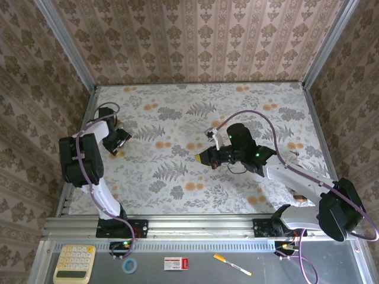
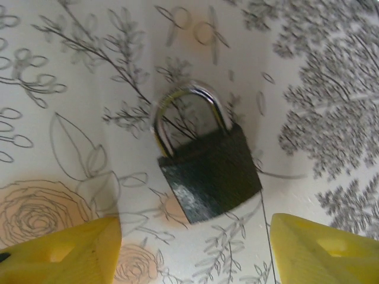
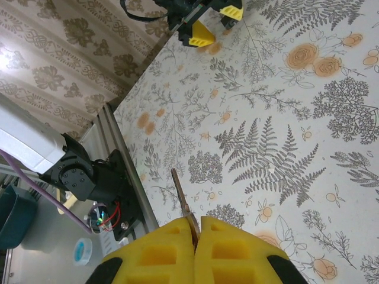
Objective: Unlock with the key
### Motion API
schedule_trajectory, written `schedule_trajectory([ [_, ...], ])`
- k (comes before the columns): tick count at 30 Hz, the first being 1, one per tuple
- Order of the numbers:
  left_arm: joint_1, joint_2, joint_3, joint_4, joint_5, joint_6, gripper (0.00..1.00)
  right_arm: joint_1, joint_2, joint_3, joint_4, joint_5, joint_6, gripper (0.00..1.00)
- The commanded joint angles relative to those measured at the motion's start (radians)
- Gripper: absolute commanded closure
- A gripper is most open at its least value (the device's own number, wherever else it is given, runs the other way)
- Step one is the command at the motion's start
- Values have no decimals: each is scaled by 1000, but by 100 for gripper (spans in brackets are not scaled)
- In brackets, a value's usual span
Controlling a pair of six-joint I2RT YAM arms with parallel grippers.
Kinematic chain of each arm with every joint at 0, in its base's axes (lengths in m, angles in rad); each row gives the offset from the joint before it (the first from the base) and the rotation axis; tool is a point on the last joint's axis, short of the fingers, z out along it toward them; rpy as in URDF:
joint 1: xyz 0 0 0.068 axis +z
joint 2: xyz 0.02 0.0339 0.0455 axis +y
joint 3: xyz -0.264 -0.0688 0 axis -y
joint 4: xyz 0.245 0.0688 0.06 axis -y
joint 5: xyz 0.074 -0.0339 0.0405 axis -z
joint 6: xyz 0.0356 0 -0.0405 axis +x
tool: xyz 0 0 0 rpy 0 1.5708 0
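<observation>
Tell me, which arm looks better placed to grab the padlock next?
Left. The left gripper hangs open right above the padlock; the right gripper is shut on the key.

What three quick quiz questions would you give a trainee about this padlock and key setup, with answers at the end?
1. True or false: the right gripper is shut on the key, and the thin metal part sticks out beyond its fingertips.
2. Where is the padlock?
A) Lying on the table, just ahead of the left gripper
B) Clamped in the right gripper
C) Hanging on the back wall
3. Fill in the blank: the left gripper's yellow fingers stand ___, with nothing between them.

Answer key: 1 true; 2 A; 3 open.
</observation>
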Motion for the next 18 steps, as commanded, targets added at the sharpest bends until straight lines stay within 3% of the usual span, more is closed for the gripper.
schedule_trajectory([
  [1,10,8,53,-4,-61,-72,33,8,-26,-16,-4,10,-35,100],
  [13,12,113,101,-8,-40,-114,41,8,3,-17,-14,28,-72,100],
  [18,10,137,98,-9,-15,-104,51,7,12,-15,-14,27,-75,100],
])
